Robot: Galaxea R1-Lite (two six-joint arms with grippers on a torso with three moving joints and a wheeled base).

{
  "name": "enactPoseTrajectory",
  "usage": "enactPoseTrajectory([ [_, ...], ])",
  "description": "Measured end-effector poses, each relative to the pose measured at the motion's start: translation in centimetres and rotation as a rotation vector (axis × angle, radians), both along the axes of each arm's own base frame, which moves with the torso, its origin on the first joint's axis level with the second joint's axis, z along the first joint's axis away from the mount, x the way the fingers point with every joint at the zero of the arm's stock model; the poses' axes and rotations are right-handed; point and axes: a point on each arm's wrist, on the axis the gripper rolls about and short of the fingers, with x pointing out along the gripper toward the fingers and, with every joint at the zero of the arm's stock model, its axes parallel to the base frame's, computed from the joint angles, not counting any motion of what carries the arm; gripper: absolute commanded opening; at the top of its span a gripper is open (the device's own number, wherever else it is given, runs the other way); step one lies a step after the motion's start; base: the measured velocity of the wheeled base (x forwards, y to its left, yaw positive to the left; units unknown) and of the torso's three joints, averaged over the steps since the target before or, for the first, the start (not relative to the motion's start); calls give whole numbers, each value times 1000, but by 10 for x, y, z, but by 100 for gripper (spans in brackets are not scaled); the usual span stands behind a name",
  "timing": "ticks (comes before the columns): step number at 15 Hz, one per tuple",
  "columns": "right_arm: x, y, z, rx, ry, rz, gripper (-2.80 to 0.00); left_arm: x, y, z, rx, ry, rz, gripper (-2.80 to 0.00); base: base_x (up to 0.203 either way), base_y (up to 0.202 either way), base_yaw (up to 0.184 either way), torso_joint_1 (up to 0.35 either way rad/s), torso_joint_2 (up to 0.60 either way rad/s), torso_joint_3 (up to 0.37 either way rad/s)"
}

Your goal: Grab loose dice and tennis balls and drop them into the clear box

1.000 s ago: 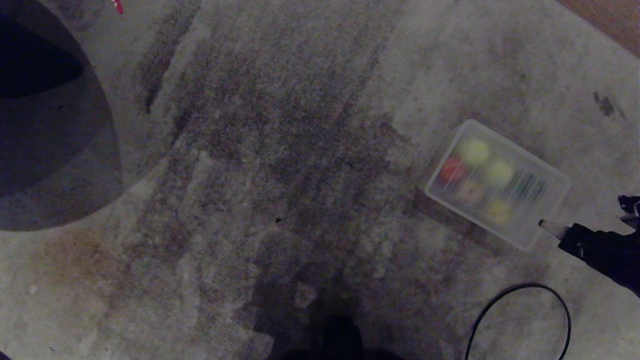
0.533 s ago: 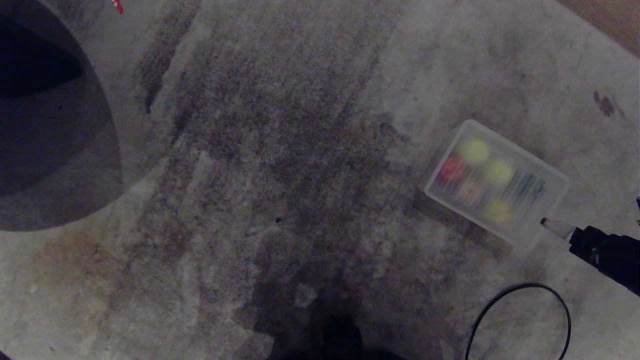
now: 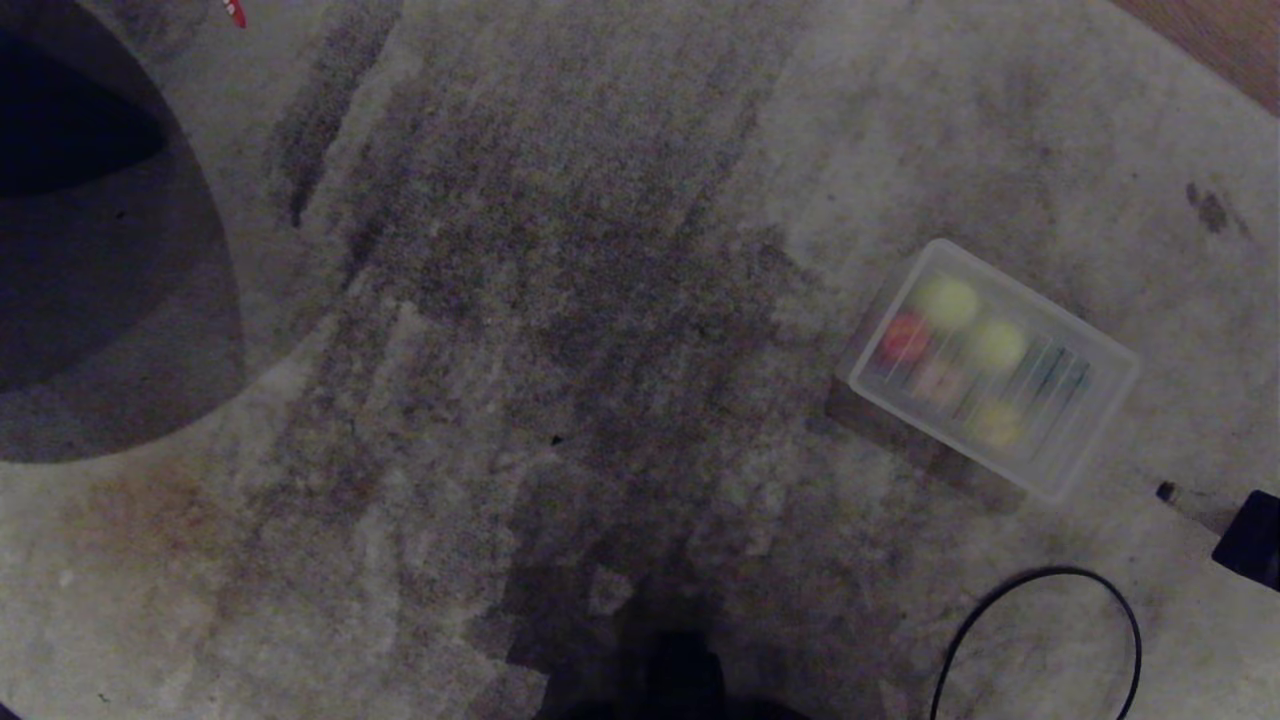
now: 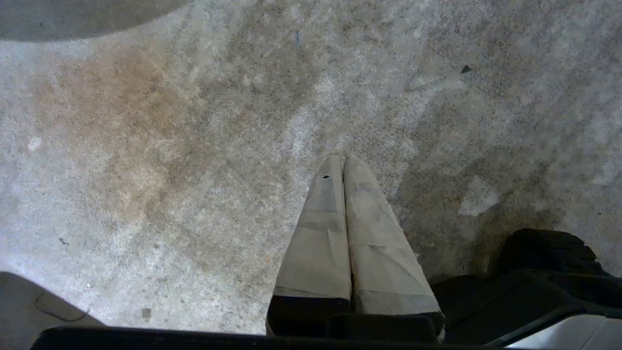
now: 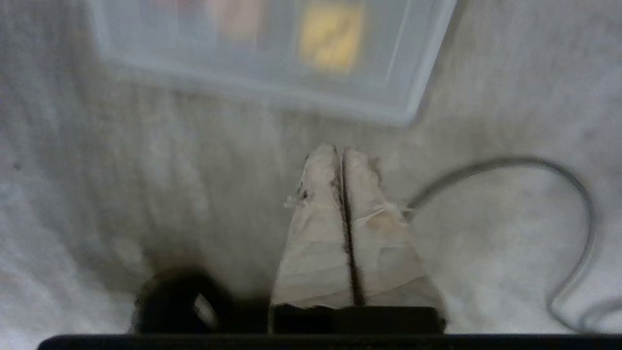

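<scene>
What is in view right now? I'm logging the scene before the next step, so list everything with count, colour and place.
clear box: one, see-through, on the carpet at the head view's right.
tennis balls: two, yellow-green, inside the box along its far side.
dice: four inside the box; red, pinkish-beige, yellow and a dark one, all blurred.
cable: one, black, looped on the carpet near the box.
carpet: one, grey, stained, under everything.
red scrap: one, at the top edge; cannot tell what it is.
right gripper: shut, empty, above the carpet just short of the box.
left gripper: shut, empty, over bare carpet.
</scene>
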Motion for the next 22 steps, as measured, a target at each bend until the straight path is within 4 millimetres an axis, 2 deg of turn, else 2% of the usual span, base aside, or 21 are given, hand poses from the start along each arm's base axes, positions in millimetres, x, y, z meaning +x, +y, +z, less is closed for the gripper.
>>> enactPoseTrajectory([
  [4,-60,28,-6,-159,45,55,-280,0,0,0,0,0,0,-280,0,0,0,0,0,0],
  [7,-104,41,-22,-218,61,61,-280,0,0,0,0,0,0,-280,0,0,0,0,0,0],
  [10,-137,44,-43,-269,78,40,-280,0,0,0,0,0,-1,-280,0,0,0,0,0,0],
  [12,-150,44,-54,-305,66,14,-280,0,0,0,0,0,-1,-280,0,0,0,0,0,0],
  [16,-165,43,-60,-328,-107,34,-280,0,0,0,0,0,-1,-280,0,0,0,0,0,0],
  [22,-173,43,-63,-330,-197,32,-280,0,0,0,0,0,0,-280,0,0,0,0,0,0],
])
